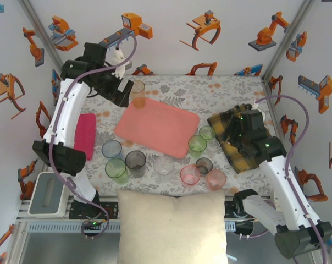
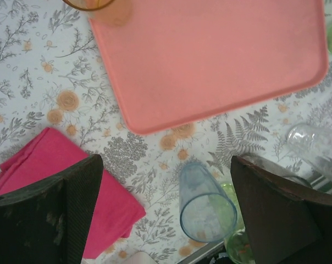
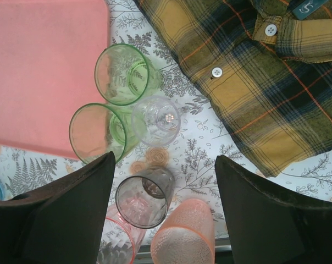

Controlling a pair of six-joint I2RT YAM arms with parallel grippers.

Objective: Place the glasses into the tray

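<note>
With our left gripper [image 2: 166, 184] and right gripper [image 3: 165, 181] both open and empty, and the glasses [image 3: 122, 74] crowded, some touching, just off the near and right edges of the tray [image 1: 155, 129], we risk toppling a neighbour if the right jaws close on one.

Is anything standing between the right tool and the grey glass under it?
Nothing visible does. The grey glass sits under the open right tool, its mouth uncovered; a pink glass stands close beside it.
</note>
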